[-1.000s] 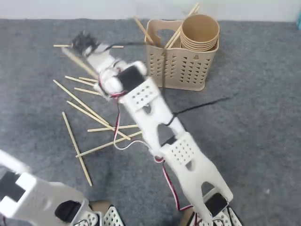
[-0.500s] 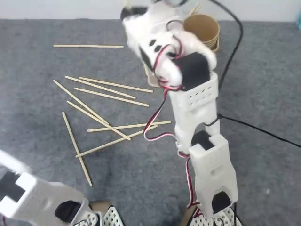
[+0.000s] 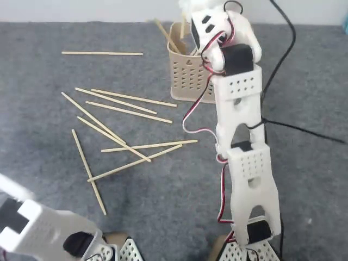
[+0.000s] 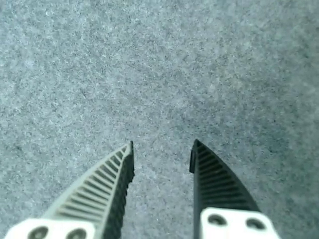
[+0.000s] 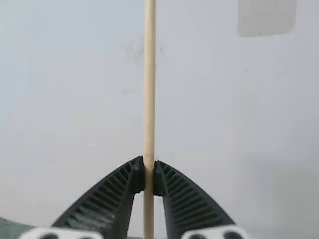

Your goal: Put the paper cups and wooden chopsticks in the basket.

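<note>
Above the basket (image 3: 187,79), the right gripper (image 5: 148,178) pinches a chopstick (image 5: 149,74) — the left gripper (image 4: 161,153) gapes partly open, empty, over grey carpet (image 4: 149,59).

One basket (image 3: 182,76) and twelve chopsticks (image 3: 128,112): nine loose, two in the basket, one in the right tool (image 5: 148,181).

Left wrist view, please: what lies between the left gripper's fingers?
Nothing: in the left wrist view the left gripper is open, with bare grey table between its fingers.

The right arm (image 3: 243,125) stands in front of the basket (image 3: 187,76); chopsticks (image 3: 129,112) lie scattered on the desk (image 3: 310,81) beside that basket.
</note>
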`<state>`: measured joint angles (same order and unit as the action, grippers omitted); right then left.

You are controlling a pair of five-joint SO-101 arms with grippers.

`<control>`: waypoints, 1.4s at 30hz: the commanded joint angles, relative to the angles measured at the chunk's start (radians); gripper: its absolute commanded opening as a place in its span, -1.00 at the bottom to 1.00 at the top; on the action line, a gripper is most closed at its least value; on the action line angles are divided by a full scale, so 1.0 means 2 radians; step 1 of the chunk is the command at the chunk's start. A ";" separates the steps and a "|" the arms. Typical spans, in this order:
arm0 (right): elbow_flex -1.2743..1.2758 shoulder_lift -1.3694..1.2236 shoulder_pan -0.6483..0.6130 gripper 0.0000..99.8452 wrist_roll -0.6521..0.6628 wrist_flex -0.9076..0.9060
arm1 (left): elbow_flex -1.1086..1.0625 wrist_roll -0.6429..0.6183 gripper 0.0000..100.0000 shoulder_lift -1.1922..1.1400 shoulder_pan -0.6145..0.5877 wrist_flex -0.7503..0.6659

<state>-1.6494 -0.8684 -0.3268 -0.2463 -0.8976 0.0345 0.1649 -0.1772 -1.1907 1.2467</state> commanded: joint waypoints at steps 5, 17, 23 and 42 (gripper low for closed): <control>-0.017 -0.013 0.027 -0.99 -0.060 0.009 | 0.003 0.002 -0.64 0.005 -0.003 -0.010; -0.017 0.076 0.011 -0.99 -0.064 -0.192 | 0.005 0.002 -0.64 0.005 -0.001 -0.010; -0.017 0.154 0.009 -0.99 -0.084 -0.290 | 0.005 0.002 -0.65 0.005 -0.003 -0.010; -0.014 0.329 -0.031 -0.99 -0.067 -0.452 | 0.003 0.002 -0.65 0.008 -0.004 -0.010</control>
<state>-1.6510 -0.2946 -0.3728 -0.3951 -1.7568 0.0345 0.1603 -0.1772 -1.1922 1.2467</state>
